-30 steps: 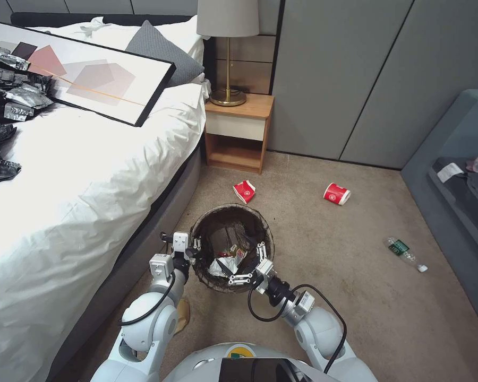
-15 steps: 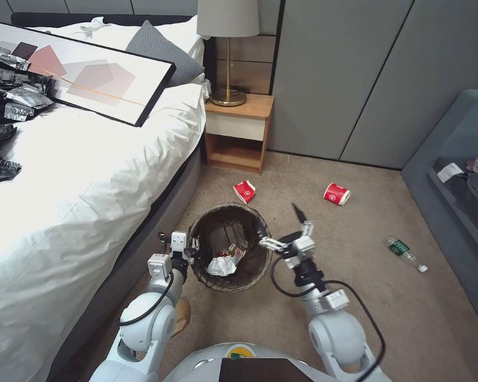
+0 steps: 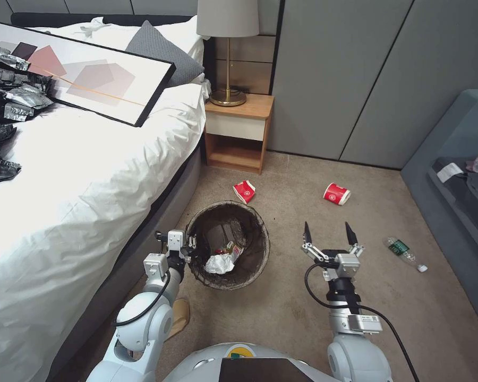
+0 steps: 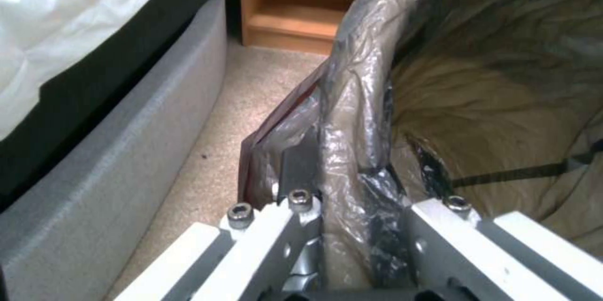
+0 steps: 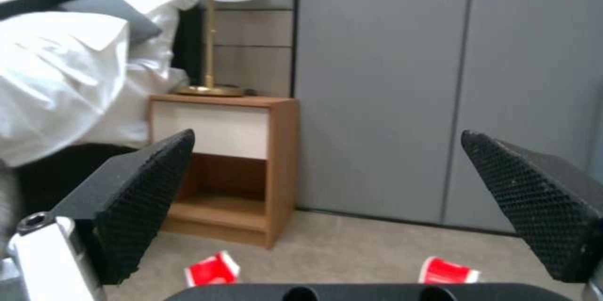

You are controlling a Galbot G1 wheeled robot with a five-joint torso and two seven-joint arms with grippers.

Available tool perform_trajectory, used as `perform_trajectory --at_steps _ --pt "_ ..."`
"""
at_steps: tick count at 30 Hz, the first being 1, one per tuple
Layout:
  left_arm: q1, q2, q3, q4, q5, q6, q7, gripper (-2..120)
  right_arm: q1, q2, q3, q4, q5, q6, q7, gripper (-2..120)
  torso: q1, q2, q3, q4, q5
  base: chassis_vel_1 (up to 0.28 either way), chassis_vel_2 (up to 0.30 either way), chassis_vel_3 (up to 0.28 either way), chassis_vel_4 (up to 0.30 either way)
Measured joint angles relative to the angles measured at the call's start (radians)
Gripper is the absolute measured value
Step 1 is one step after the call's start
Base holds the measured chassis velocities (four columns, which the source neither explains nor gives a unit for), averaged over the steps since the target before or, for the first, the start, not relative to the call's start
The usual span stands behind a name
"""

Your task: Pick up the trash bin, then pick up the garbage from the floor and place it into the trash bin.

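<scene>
Starting at the left: the bed (image 3: 79,175) runs along that side, its grey base (image 4: 94,174) close beside the bin. The left arm rises from the shoulder with the elbow bent, forearm reaching forward to the bin's near-left rim. The left gripper (image 3: 188,248) is clamped on that rim; the left wrist view shows one finger (image 4: 300,169) outside the wall and the other inside, pinching the liner (image 4: 352,117) and rim between them.

The bin (image 3: 260,239) stands on the carpet (image 3: 302,318) just beside the bed. White tissue (image 3: 218,262) and a small red-and-yellow scrap lie inside at the bottom. A brown paper bag (image 3: 179,315) lies on the floor behind the left forearm, partly hidden by it.

A crushed red cup (image 3: 244,191) lies beyond the bin, near the nightstand (image 3: 239,132). In the right wrist view it shows low between the fingers (image 5: 212,269).

The right arm extends straight forward, forearm nearly level, well apart from the bin. The right gripper (image 3: 329,233) is spread wide with nothing in it, black fingertips (image 5: 144,188) pointing ahead.

A second red cup (image 3: 336,193) lies on its side beyond the right gripper. A green-labelled bottle (image 3: 404,253) lies on the carpet to its right, near the grey sofa (image 3: 457,175).
</scene>
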Motion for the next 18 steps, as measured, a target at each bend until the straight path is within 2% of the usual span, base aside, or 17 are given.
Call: perform_trajectory --at_steps 5,18 --pt "-0.001 -0.004 0.000 0.000 0.003 -0.004 -0.001 0 0.005 0.005 0.039 -0.044 0.013 0.039 -0.005 100 0.000 0.000 0.000 0.0000 0.0000 0.000 0.000 0.000 0.000" --pt "0.004 -0.003 0.000 -0.002 0.006 -0.005 -0.002 0 0.034 0.009 0.042 -0.099 0.019 0.074 -0.010 100 0.000 0.000 0.000 0.0000 -0.0001 0.000 0.000 0.000 0.000"
